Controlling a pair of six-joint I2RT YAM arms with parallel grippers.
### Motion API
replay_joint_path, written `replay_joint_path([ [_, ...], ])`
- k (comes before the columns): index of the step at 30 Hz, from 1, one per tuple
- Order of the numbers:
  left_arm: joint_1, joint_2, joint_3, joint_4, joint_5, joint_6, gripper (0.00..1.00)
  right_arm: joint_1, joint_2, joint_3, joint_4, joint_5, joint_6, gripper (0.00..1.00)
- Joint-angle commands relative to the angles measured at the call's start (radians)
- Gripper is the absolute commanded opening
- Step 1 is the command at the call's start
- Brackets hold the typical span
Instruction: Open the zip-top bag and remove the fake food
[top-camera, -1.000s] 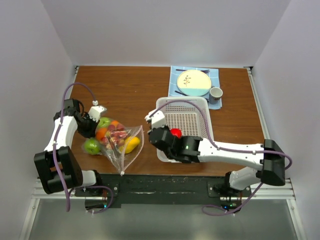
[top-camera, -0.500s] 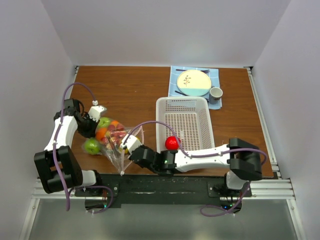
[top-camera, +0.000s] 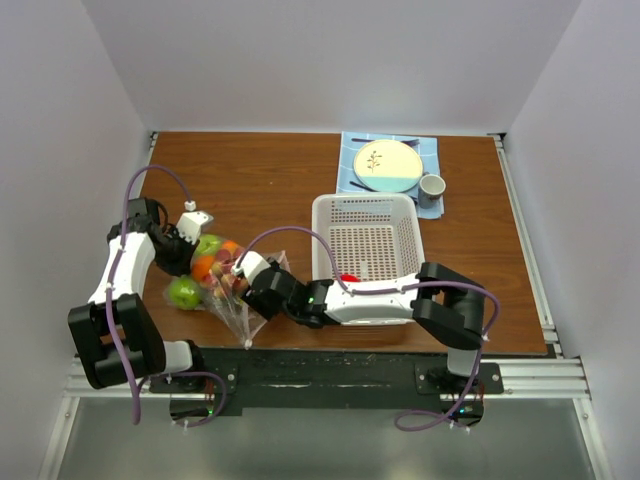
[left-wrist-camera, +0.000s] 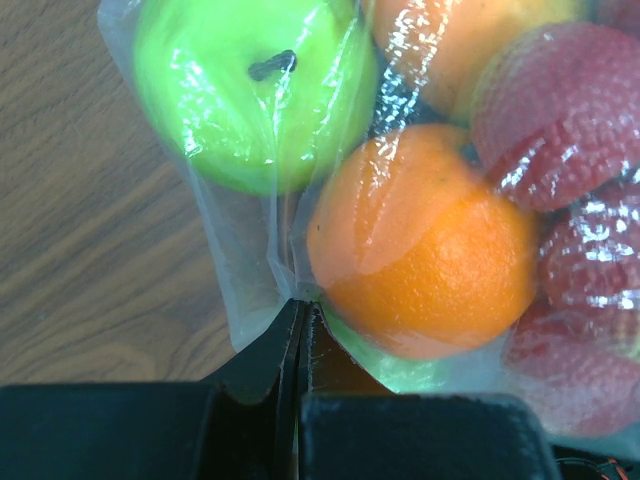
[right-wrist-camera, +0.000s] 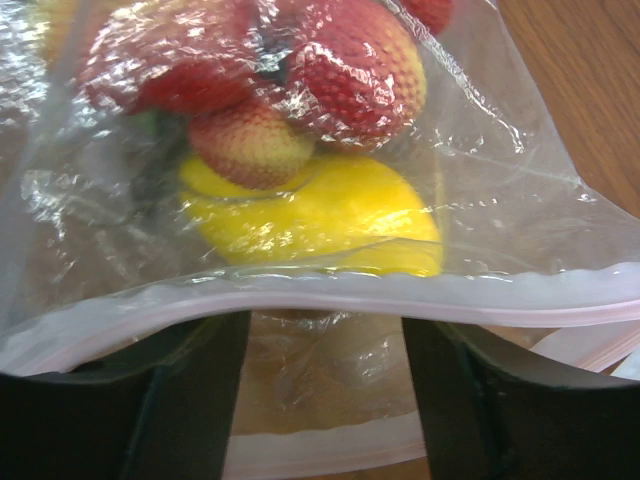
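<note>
Now | left claw (left-wrist-camera: 298, 330) pinched onto zip-top bag (left-wrist-camera: 238, 285) | right claw (right-wrist-camera: 325, 338) spread at its mouth

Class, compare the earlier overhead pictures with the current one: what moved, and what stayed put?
The right arm swung left from the white basket to the zip-top bag; its jaws now stand open at the bag's mouth. The red fruit stays behind in the basket. The left arm, jaws shut on the bag's edge, and the bag stayed put.
</note>
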Motion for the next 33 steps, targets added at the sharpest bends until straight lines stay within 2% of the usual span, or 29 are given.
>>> replay_joint_path([
  [1, 0.005, -0.025, -0.002, -0.009, 0.018, 0.025, 0.00, -0.022, 0.000, 0.023, 0.079, -0.044, -0.095, 0.72],
  [2, 0.007, -0.025, -0.002, -0.009, 0.018, 0.025, 0.00, -0.027, 0.001, 0.021, 0.090, -0.060, -0.118, 0.79],
  [4, 0.007, -0.023, 0.003, -0.009, 0.019, 0.030, 0.00, -0.032, 0.009, 0.035, 0.099, -0.107, -0.127, 0.86],
  [7, 0.007, -0.020, 0.014, -0.018, 0.025, 0.031, 0.00, -0.047, 0.044, 0.076, 0.078, -0.188, -0.162, 0.88],
  [11, 0.007, -0.017, 0.020, -0.028, 0.030, 0.044, 0.00, -0.047, 0.092, 0.110, 0.062, -0.209, -0.190, 0.90],
  [13, 0.007, -0.015, 0.021, -0.031, 0.030, 0.051, 0.00, -0.047, 0.093, 0.098, 0.094, -0.190, -0.208, 0.99],
  [17, 0.007, -0.005, 0.031, -0.035, 0.027, 0.061, 0.00, -0.050, 0.099, 0.083, 0.111, -0.169, -0.247, 0.99],
  [29, -0.007, 0.012, 0.061, -0.048, 0.042, 0.042, 0.00, -0.049, 0.182, 0.158, 0.009, -0.396, -0.212, 0.99],
  [33, -0.010, 0.012, 0.064, -0.048, 0.042, 0.036, 0.00, -0.050, 0.184, 0.124, 0.028, -0.445, -0.164, 0.99],
])
